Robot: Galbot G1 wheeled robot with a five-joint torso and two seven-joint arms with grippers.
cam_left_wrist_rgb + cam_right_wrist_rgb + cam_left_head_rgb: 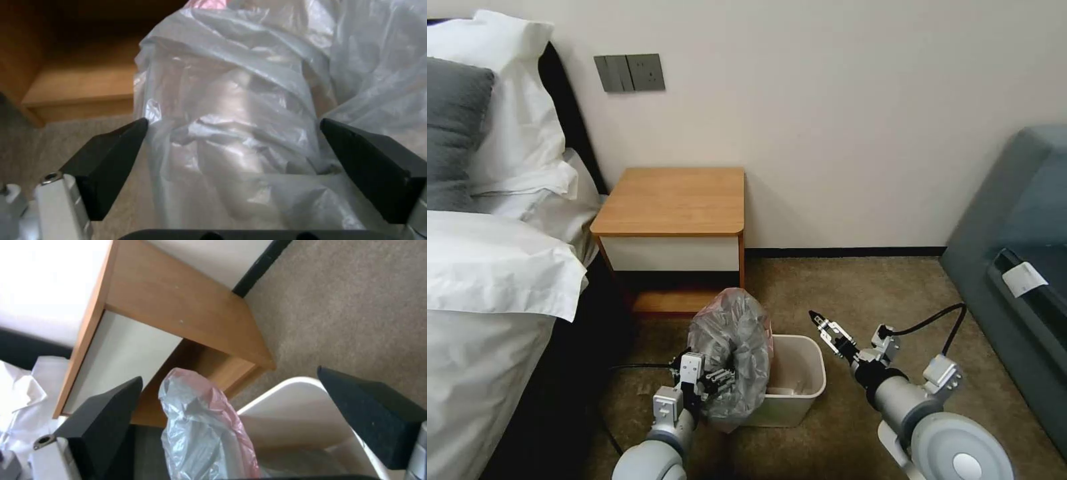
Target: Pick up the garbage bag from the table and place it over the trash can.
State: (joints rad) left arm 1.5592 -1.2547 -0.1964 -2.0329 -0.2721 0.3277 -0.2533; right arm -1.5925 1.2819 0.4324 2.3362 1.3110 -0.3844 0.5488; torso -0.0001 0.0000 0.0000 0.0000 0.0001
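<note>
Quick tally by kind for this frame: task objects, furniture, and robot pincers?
Garbage bag: 1
Trash can: 1
Table: 1
Bed: 1
Pincers: 2, the left pincer at the bag, the right pincer open beside the can
Total: 6

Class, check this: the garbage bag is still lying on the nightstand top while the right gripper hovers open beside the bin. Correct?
Not quite. The head view shows the garbage bag bunched at the trash can's left rim, by the left gripper; the table top is bare. The right gripper does hover open beside the bin.
</note>
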